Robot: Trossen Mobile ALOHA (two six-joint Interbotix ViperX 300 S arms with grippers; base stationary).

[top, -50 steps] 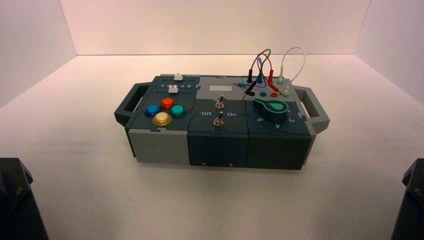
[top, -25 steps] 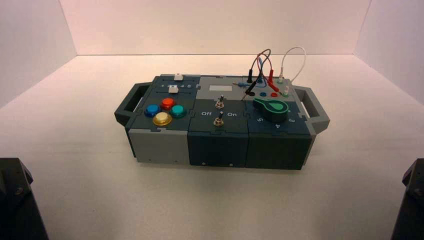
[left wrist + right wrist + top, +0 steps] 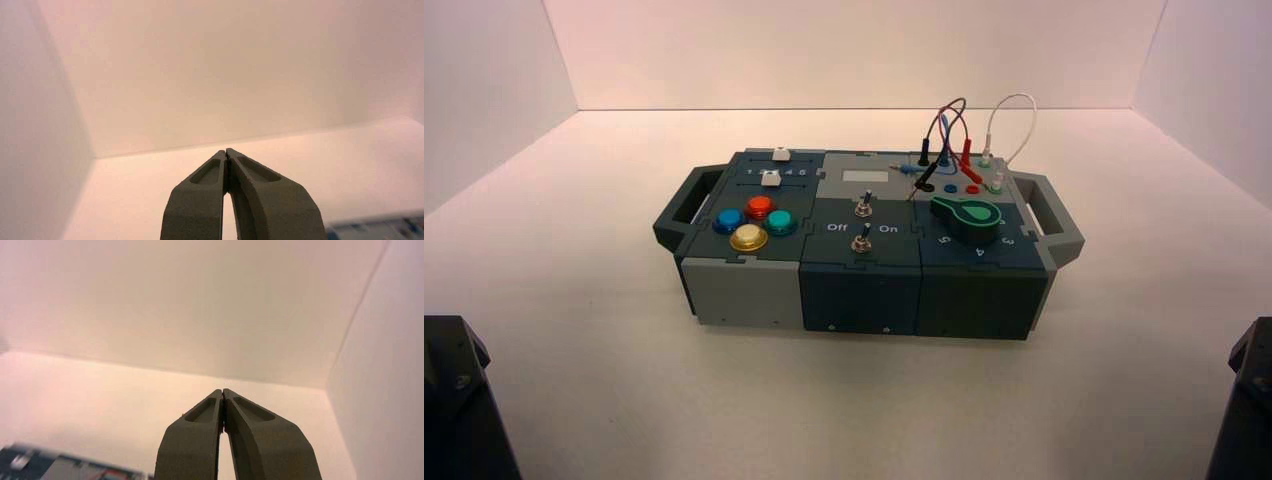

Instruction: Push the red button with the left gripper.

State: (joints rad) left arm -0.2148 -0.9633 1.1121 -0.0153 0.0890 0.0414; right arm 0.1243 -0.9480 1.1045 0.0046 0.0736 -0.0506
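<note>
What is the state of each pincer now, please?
Left pincer: closed, holding nothing, away from the box.
Right pincer: closed, holding nothing, also away from the box.

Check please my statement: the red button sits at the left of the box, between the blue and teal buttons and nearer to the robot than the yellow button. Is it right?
One part is wrong: the high view shows the red button farther from the robot than the yellow button. The rest holds.
</note>
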